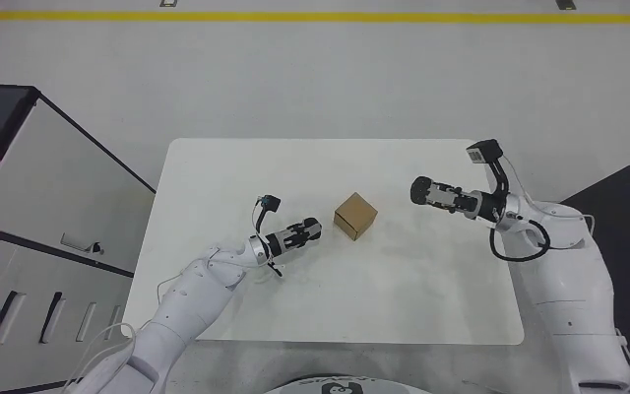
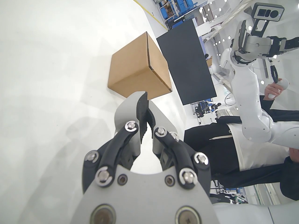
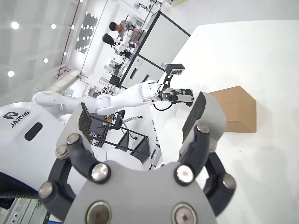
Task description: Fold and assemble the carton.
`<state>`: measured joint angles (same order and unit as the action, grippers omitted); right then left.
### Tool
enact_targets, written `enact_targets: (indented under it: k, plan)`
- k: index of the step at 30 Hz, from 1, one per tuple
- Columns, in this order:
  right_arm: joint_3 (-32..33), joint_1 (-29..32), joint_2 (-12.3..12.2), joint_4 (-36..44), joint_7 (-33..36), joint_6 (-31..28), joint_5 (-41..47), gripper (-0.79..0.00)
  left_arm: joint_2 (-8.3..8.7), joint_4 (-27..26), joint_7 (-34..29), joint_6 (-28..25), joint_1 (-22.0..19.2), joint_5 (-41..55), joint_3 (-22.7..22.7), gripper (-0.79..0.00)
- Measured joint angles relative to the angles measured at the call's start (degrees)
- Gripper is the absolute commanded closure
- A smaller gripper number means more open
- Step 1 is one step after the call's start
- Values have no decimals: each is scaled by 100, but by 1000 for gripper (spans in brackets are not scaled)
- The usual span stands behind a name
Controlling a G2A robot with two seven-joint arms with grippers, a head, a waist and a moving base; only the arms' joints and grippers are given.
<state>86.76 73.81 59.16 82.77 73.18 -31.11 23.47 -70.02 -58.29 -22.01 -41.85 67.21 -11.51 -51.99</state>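
Observation:
A small brown carton (image 1: 355, 215) stands closed as a cube near the middle of the white table (image 1: 226, 177). My left gripper (image 1: 314, 230) hovers a short way to its left, shut with nothing between its fingers; in the left wrist view the carton (image 2: 137, 66) sits just beyond the shut gripper (image 2: 145, 97). My right gripper (image 1: 417, 190) is to the carton's right, apart from it, with its jaws wide open and empty. In the right wrist view the carton (image 3: 238, 108) lies past the open gripper (image 3: 142, 110).
A grey cabinet (image 1: 49, 187) stands off the table's left side. A dark panel (image 1: 605, 192) sits beyond the right edge. Bare table surface surrounds the carton on all sides.

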Motion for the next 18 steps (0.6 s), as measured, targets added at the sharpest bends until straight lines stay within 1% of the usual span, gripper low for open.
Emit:
enact_targets:
  k: [4,5,7,10,13,17,18]
  plan:
    - [-1,-1,0,1,0,0,-2,-785,0,0,0,0,0,0,0,-680]
    - [-1,0,0,1,0,0,-1,-785,0,0,0,0,0,0,0,-785]
    - [-1,0,0,1,0,0,-1,-785,0,-7,6,6,2,-7,-1,-785]
    - [-1,0,0,1,0,0,-1,-785,11,-216,235,31,94,-408,7,-785]
    - [-1,0,0,1,0,0,-1,-785,29,-528,828,36,274,-1201,-1,-785]
    - [-1,0,0,1,0,0,-1,-785,37,-1071,1895,472,586,-2693,57,-785]
    - [-1,0,0,1,0,0,-1,-785,39,-1163,2079,581,642,-2957,64,-785]
